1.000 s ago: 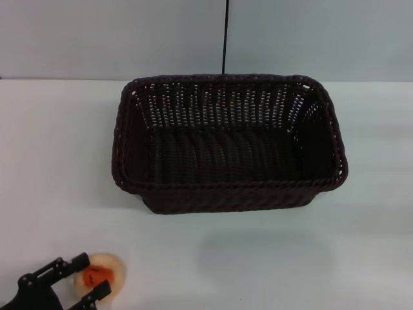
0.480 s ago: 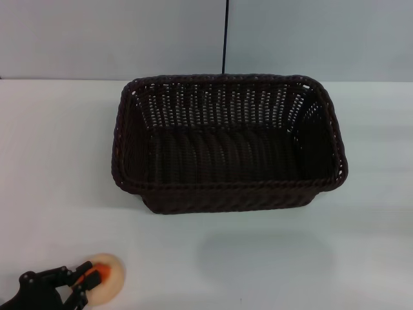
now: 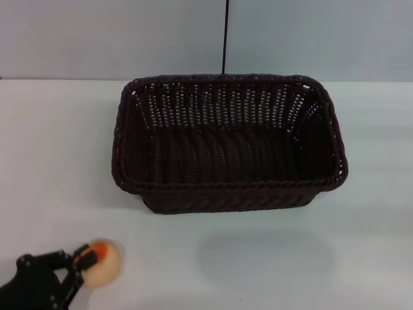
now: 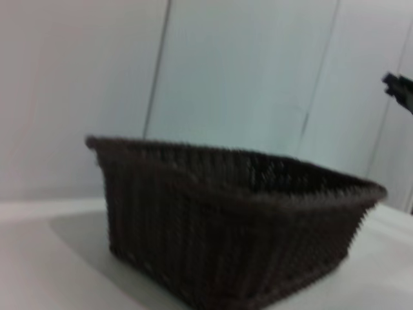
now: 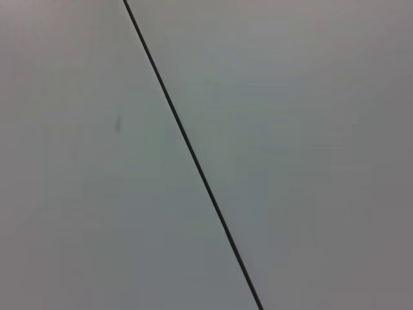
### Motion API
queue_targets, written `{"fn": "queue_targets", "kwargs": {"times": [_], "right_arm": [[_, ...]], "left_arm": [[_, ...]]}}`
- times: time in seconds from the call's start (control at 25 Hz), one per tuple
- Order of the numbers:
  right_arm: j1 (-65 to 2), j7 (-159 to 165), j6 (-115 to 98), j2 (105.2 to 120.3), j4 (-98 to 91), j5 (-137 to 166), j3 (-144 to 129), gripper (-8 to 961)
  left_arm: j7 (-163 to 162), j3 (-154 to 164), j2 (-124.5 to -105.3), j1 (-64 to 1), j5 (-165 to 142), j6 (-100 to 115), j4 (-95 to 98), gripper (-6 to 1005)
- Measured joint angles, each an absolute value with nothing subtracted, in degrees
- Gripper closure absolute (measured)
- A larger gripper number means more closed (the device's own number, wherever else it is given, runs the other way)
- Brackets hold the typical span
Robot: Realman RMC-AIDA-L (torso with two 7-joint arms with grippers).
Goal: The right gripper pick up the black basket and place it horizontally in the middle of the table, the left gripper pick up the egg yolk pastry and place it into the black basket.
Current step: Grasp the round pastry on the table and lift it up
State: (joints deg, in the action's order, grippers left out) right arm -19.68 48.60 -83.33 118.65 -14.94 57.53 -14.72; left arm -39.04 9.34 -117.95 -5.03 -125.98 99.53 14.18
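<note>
Where half a second ago the egg yolk pastry [image 3: 102, 263] lay on the table [image 3: 271, 258], it now sits slightly higher, clamped between the fingers of the left gripper [image 3: 82, 266] at the near left corner. The black basket [image 3: 227, 142] stands unmoved, long side across, at the middle. The right gripper is out of the head view.
</note>
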Motion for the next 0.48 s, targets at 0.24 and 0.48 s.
{"fn": "queue_targets", "kwargs": {"times": [0.24,0.48], "right_arm": [[-19.68,48.61,-83.36,118.71,-14.94,57.48,-13.58,512],[-19.41,48.78,-83.75,118.74,-14.9,57.47,-13.45,512]], "left_arm": [[-40.37,2.51,-117.92,-6.87,-125.93,103.22,13.46,939],[-42.69,-10.68,-117.85,-10.68,-125.83,104.78,10.44,941]]}}
